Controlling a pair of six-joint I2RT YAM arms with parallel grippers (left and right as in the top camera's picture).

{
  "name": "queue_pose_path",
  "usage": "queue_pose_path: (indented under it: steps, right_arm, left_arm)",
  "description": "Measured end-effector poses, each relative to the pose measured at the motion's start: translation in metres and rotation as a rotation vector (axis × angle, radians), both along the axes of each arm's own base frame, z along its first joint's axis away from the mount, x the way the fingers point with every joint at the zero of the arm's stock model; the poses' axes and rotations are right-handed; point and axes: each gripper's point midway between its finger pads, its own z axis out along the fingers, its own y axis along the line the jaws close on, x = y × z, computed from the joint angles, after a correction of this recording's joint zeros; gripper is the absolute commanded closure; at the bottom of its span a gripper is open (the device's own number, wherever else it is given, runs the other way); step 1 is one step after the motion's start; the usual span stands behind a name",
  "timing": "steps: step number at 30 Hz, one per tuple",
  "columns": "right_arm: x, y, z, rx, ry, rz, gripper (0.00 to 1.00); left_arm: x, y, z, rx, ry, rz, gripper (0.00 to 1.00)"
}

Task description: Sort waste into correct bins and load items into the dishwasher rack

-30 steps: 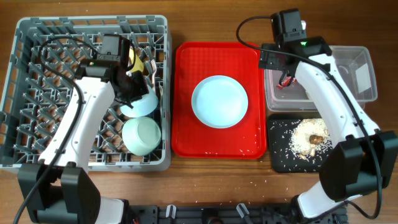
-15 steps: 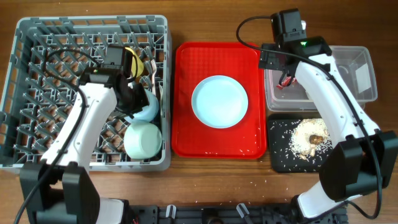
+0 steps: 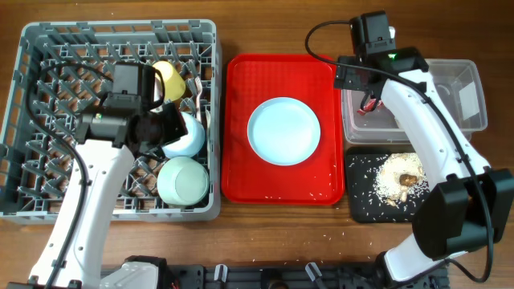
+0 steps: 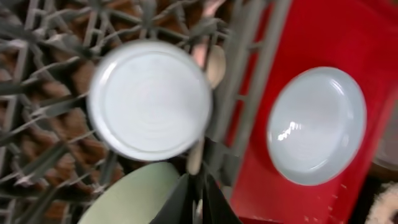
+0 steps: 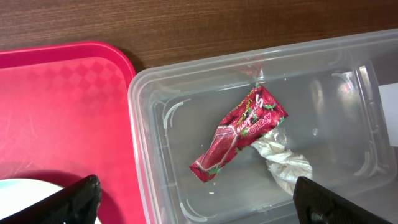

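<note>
The grey dishwasher rack (image 3: pixel 32 48) holds an upturned light blue bowl (image 3: pixel 189 135), a pale green bowl (image 3: pixel 183 178), a yellow cup (image 3: pixel 167 80) and white cutlery (image 3: pixel 198 95). My left gripper (image 3: pixel 165 128) hovers beside the blue bowl (image 4: pixel 149 99), shut. A white spoon (image 4: pixel 214 62) ends just ahead of the gripper's tips (image 4: pixel 196 202), and I cannot tell if they touch. The light blue plate (image 3: pixel 283 131) lies on the red tray. My right gripper (image 5: pixel 208 205) stands open and empty over the clear tub (image 5: pixel 143 155), which holds the red wrapper (image 5: pixel 239 134) and the white tissue (image 5: pixel 283 165).
The flat red tray (image 3: pixel 241 177) sits between the rack and the bins. The black tray (image 3: pixel 357 209) in front of the clear tub (image 3: pixel 474 96) holds rice scraps (image 3: pixel 397 172). A few grains lie on the red tray near it.
My left arm has risen a little. The right arm has not moved.
</note>
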Motion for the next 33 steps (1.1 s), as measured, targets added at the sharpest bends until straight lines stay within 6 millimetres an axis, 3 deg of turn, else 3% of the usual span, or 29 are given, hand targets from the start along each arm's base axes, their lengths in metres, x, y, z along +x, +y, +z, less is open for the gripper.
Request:
queue_pose_path:
  steps: [4, 9, 13, 16, 19, 23, 26, 33]
  right_arm:
    - [0.000, 0.000, 0.000, 0.000, 0.000, 0.000, 0.00]
    - [0.000, 0.000, 0.000, 0.000, 0.000, 0.000, 0.00]
    - [0.000, 0.000, 0.000, 0.000, 0.000, 0.000, 0.00]
    - [0.000, 0.000, 0.000, 0.000, 0.000, 0.000, 0.00]
    - [0.000, 0.000, 0.000, 0.000, 0.000, 0.000, 0.00]
    - [0.000, 0.000, 0.000, 0.000, 0.000, 0.000, 0.00]
    - [0.000, 0.000, 0.000, 0.000, 0.000, 0.000, 0.00]
    - [0.000, 0.000, 0.000, 0.000, 0.000, 0.000, 0.00]
  left_arm:
    - [0.007, -0.045, 0.008, -0.070, -0.062, -0.116, 0.88]
    - [0.009, -0.125, 0.006, -0.125, -0.126, -0.300, 0.84]
    - [-0.005, -0.186, -0.026, -0.093, -0.102, -0.448, 0.82]
    - [-0.008, -0.222, -0.068, -0.040, -0.078, -0.502, 0.83]
    - [-0.001, -0.235, -0.102, -0.015, -0.054, -0.481, 0.78]
    - [0.005, -0.233, -0.142, 0.013, 0.004, -0.438, 0.79]
    - [-0.006, -0.234, -0.163, 0.015, 0.076, -0.449, 0.91]
    - [-0.057, -0.247, -0.165, -0.042, 0.251, -0.554, 0.80]
